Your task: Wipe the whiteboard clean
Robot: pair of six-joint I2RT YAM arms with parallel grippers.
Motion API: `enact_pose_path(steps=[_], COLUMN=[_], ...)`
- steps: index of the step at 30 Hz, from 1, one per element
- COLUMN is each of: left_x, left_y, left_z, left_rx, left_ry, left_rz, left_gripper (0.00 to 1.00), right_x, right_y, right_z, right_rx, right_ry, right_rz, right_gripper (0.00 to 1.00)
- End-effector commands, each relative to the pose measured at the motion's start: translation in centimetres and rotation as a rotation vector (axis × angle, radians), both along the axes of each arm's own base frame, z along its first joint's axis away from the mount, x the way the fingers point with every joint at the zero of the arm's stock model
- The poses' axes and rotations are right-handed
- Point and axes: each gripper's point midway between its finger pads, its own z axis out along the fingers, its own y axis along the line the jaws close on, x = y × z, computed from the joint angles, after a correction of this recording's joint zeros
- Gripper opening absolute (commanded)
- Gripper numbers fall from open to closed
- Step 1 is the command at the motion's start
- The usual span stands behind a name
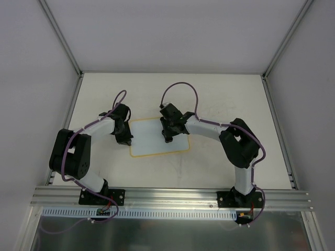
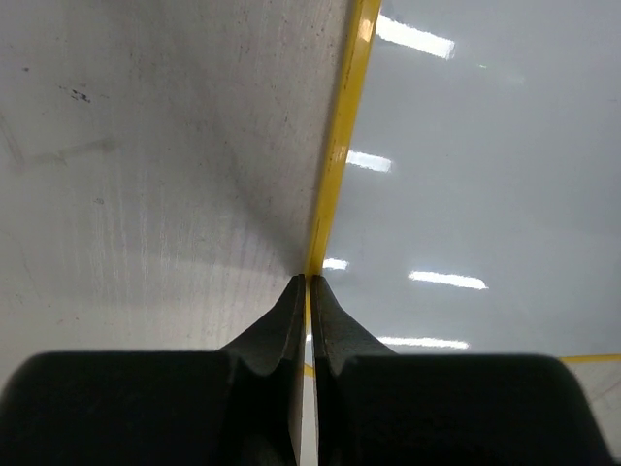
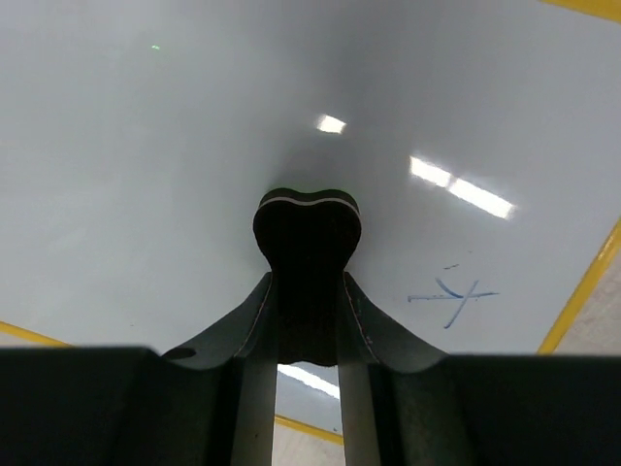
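Note:
The whiteboard (image 1: 150,140), white with a yellow border, lies flat on the table between the two arms. My right gripper (image 1: 167,137) stands over the board's right half, shut on a small black eraser (image 3: 308,231) whose end rests on the white surface (image 3: 146,146). A small blue cross-shaped mark (image 3: 452,295) shows just right of the eraser. My left gripper (image 1: 125,140) is at the board's left edge, shut with nothing between its fingers. In the left wrist view its tips (image 2: 308,281) sit on the yellow border (image 2: 340,136), with the board (image 2: 475,194) to the right.
The pale table (image 1: 220,99) runs around the board, with faint scuffs (image 2: 78,95) left of the border. Grey walls and metal posts (image 1: 63,36) close in the back and sides. The arms' mounting rail (image 1: 167,197) runs along the near edge.

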Motion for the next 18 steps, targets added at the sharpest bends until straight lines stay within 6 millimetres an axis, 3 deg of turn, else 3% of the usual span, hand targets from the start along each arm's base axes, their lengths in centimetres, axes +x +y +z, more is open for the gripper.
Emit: enact_pose_path(steps=[1, 4, 7, 9, 11, 15, 18], left_x=[-1.2, -1.2, -1.4, -1.4, -1.4, -1.3, -0.9], left_y=[1.3, 1.4, 1.5, 1.5, 1.3, 1.0, 0.8], left_z=[-0.9, -1.0, -1.1, -1.1, -1.0, -0.9, -0.6], left_rx=[0.063, 0.069, 0.071, 0.067, 0.056, 0.042, 0.037], left_ry=[0.057, 0.057, 0.061, 0.064, 0.065, 0.062, 0.051], left_rz=[0.010, 0.008, 0.008, 0.008, 0.006, -0.002, -0.008], left_gripper=[0.00, 0.00, 0.00, 0.00, 0.00, 0.00, 0.00], right_x=[0.6, 1.3, 2.2, 2.5, 2.7, 2.9, 2.9], right_y=[-6.4, -10.7, -13.3, -13.6, -13.5, -11.2, -8.0], right_z=[-2.5, -2.3, -1.5, -1.3, -1.6, -1.6, -1.3], right_rx=[-0.093, -0.161, -0.234, -0.238, -0.230, -0.206, -0.179], right_ry=[0.059, 0.050, 0.030, 0.028, 0.047, 0.054, 0.042], right_rz=[-0.163, -0.261, -0.307, -0.309, -0.307, -0.236, -0.149], right_gripper=[0.00, 0.00, 0.00, 0.00, 0.00, 0.00, 0.00])
